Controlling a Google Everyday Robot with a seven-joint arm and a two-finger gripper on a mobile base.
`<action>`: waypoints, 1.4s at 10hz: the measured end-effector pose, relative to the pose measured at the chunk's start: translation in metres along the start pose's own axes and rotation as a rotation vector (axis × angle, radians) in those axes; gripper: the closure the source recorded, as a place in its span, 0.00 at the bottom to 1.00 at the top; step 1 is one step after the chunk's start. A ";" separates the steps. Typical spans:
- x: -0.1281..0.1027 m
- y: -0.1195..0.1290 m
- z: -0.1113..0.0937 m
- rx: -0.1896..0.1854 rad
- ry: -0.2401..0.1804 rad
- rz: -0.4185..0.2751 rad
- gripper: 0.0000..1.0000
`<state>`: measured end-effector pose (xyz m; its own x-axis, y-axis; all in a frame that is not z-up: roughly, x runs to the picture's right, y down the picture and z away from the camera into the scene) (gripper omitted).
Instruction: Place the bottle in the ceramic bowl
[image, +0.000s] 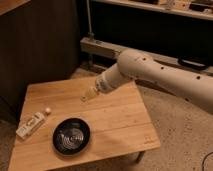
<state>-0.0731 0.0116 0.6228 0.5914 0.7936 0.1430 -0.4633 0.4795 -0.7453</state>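
Note:
The bottle (32, 124) is small, flat and cream-white with a round cream cap. It lies on its side near the left edge of the wooden table (120, 125). The ceramic bowl (71, 136) is black, glossy and ringed inside. It stands empty on the table just right of the bottle, near the front. My gripper (87, 96) hangs over the middle of the table at the end of the white arm (150, 70). It is up and to the right of both the bowl and the bottle, and holds nothing that I can see.
The small table stands on a speckled floor (180, 135). A dark wooden wall (40, 45) rises behind it at the left. A low metal shelf frame (100, 47) runs behind the table at the back.

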 end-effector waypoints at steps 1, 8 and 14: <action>-0.004 0.002 0.005 -0.034 0.003 -0.079 0.35; -0.045 0.003 0.056 -0.217 0.001 -0.657 0.35; -0.036 -0.002 0.083 -0.118 0.129 -0.734 0.35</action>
<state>-0.1482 0.0126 0.6733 0.7971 0.2322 0.5574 0.1487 0.8192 -0.5540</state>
